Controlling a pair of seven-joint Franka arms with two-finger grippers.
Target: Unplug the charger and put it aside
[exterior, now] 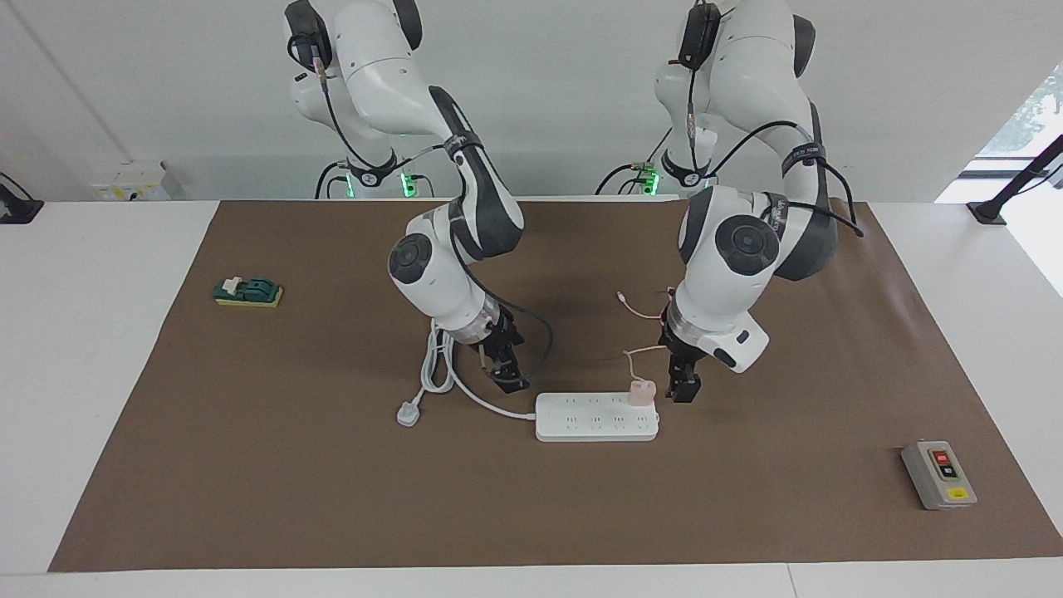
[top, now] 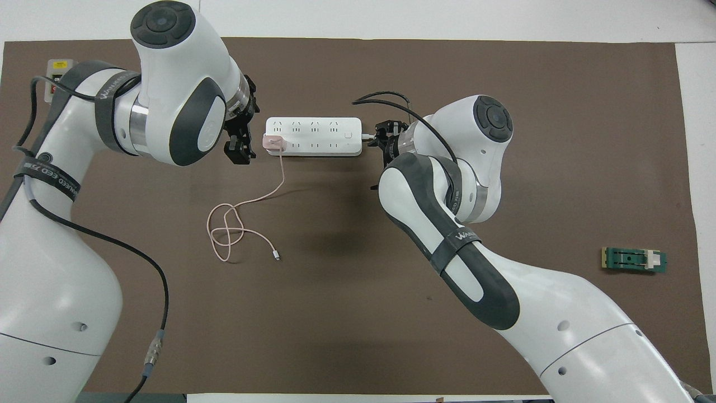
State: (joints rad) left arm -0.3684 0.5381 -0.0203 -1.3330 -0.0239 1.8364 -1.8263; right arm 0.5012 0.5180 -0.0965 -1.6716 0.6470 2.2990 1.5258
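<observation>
Both grippers hang low at the long white plastic power strip [exterior: 596, 416]. Left gripper [exterior: 683, 390], jaws apart and holding nothing, sits just beside the small pale pink cube charger [exterior: 641, 392], plugged into the strip's end toward the left arm. Right gripper [exterior: 508, 378] is by the other end; whether it is parted or together I cannot tell. "WANEED" reads on the arm straps.

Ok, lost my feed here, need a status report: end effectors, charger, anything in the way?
Left end effector open, beside charger, not gripping. Right end effector at power strip's cord end. Charger plugged in, upright. Nothing blocking.
</observation>
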